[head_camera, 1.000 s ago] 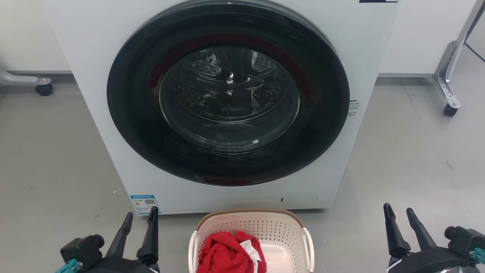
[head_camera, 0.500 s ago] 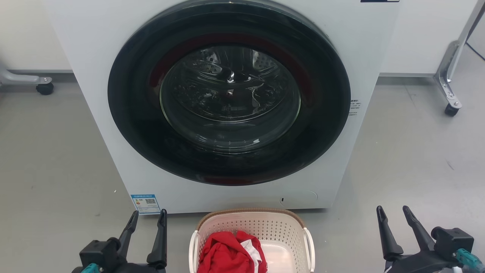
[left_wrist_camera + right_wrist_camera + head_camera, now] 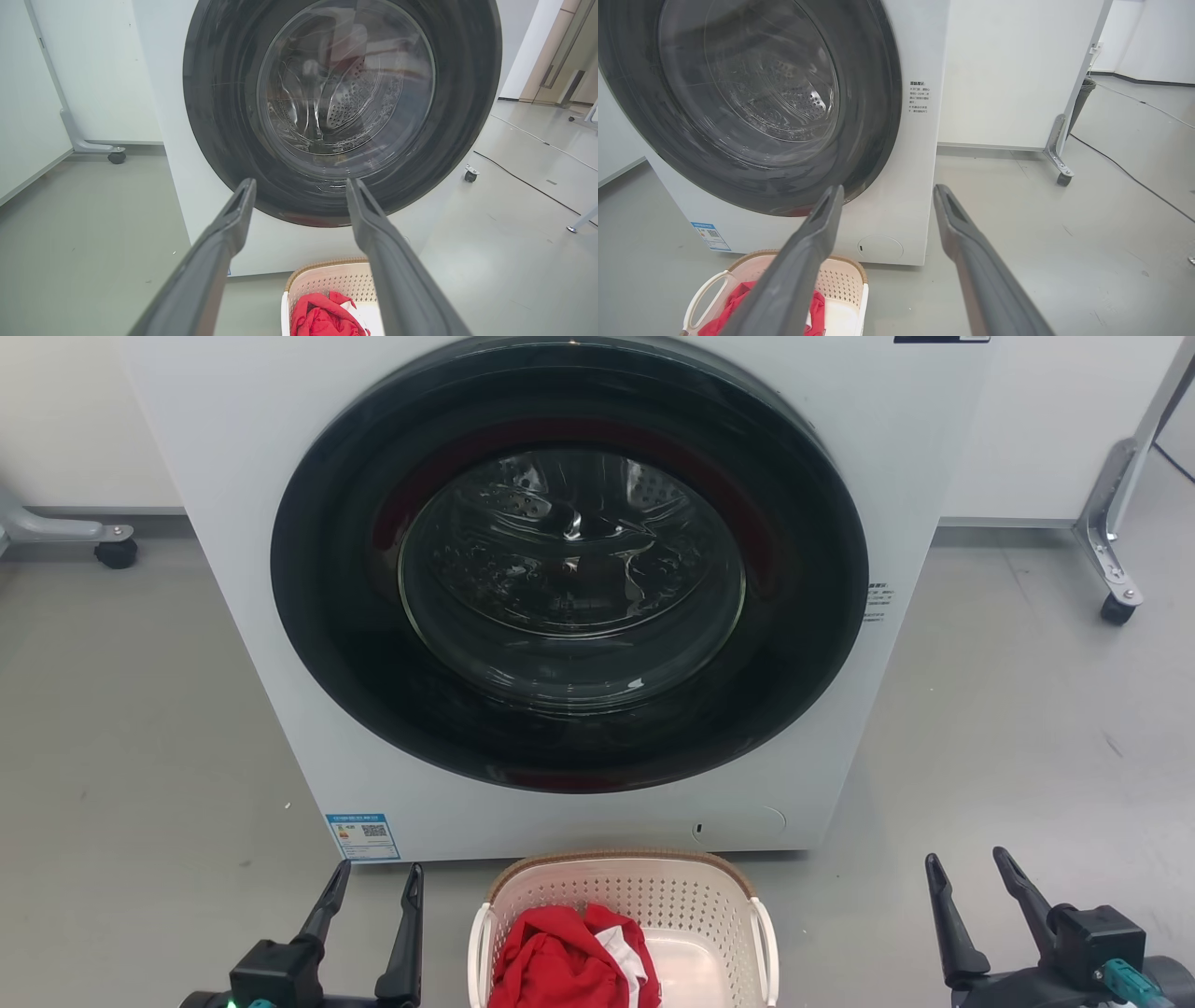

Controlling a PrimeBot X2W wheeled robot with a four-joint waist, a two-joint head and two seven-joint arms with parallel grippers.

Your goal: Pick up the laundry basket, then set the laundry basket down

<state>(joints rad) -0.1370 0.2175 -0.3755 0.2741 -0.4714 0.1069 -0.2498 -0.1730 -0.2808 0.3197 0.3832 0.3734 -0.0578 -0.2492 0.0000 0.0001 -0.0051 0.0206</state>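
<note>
Clothing [image 3: 560, 957], red and white, lies in the laundry basket [image 3: 621, 887] on the floor [image 3: 140, 756] just before the washing machine [image 3: 597, 821], between the left hand [image 3: 377, 870] and right hand [image 3: 966, 859], both spread apart, touching nothing.

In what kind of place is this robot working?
Probably a laundry test corner in a lab, not a home: a front-loading washing machine, a laundry basket with red clothes before it on a bare grey floor, and white partition panels on caster feet.
</note>
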